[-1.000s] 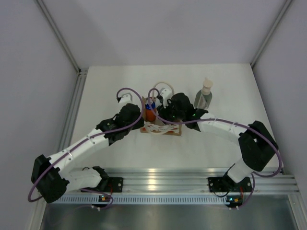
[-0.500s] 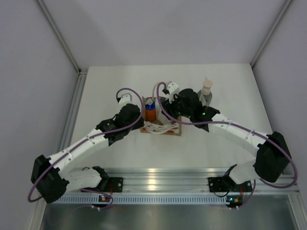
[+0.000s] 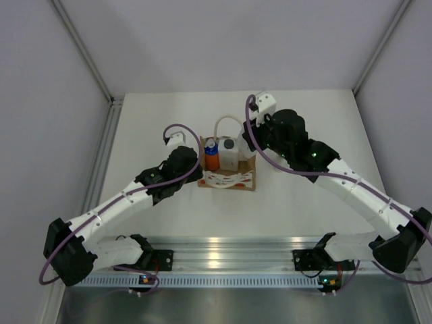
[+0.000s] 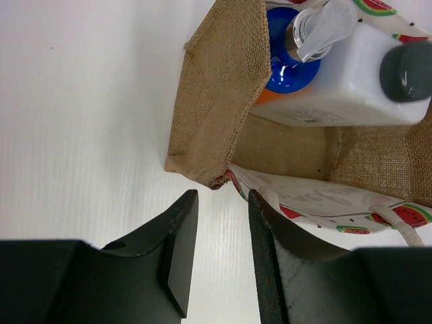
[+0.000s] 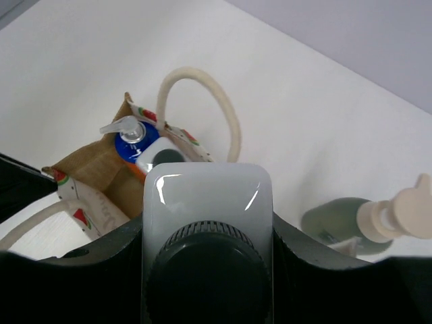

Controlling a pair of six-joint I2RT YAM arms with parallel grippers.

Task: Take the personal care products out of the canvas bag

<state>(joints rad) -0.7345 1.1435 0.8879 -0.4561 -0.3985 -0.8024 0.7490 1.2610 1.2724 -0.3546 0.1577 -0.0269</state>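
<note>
We see the right gripper [image 5: 207,233] clamped on a white bottle [image 5: 206,192], held aloft to the upper right of the bag [image 3: 229,179], which stands mid-frame on the table [image 3: 148,128]. An orange bottle [image 3: 212,160] and a second white bottle [image 3: 229,156] sit inside the bag. The green bottle [image 5: 334,219] stands outside it. The left gripper [image 4: 220,197] has its fingers narrowly apart, pinching nothing, the tips just short of the bag's corner.
</note>
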